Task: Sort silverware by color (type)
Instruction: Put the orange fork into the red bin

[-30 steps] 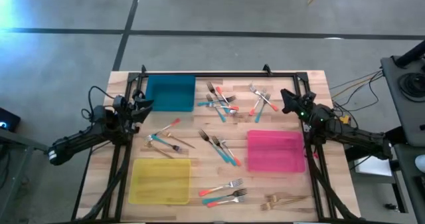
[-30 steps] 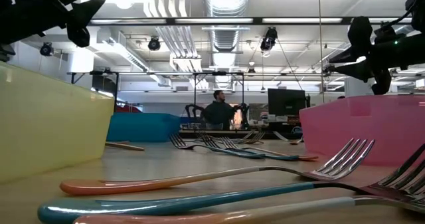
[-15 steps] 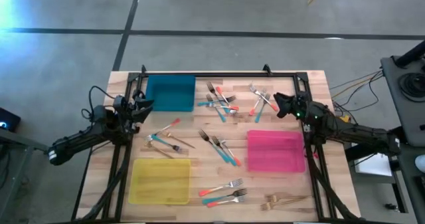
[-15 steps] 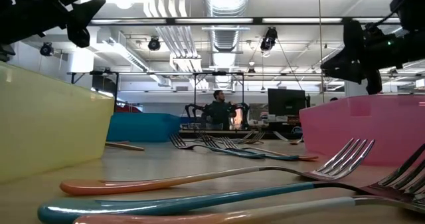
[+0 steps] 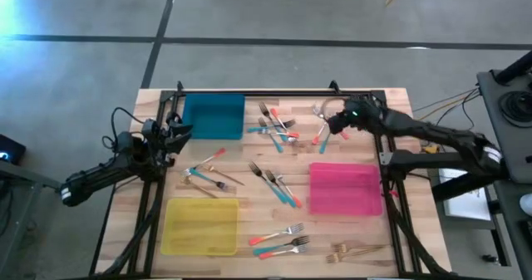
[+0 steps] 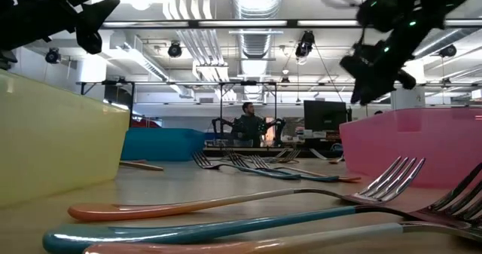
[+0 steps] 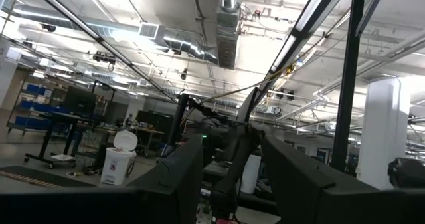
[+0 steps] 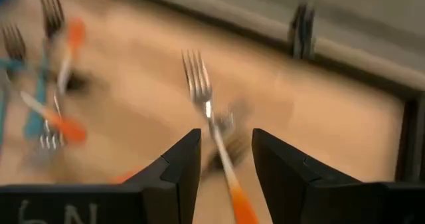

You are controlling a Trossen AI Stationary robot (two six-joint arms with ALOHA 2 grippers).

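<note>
While our left gripper (image 5: 177, 132) waits with fingers apart at the bench's (image 5: 249, 203) nine o'clock edge, our right gripper (image 5: 330, 122) hovers at one o'clock, fingers spread and empty, over a coral-handled fork (image 8: 211, 121). Other forks (image 5: 274, 184) lie scattered around the centre.

Two dark jointed arms (black cables trailing), green indicator light.
</note>
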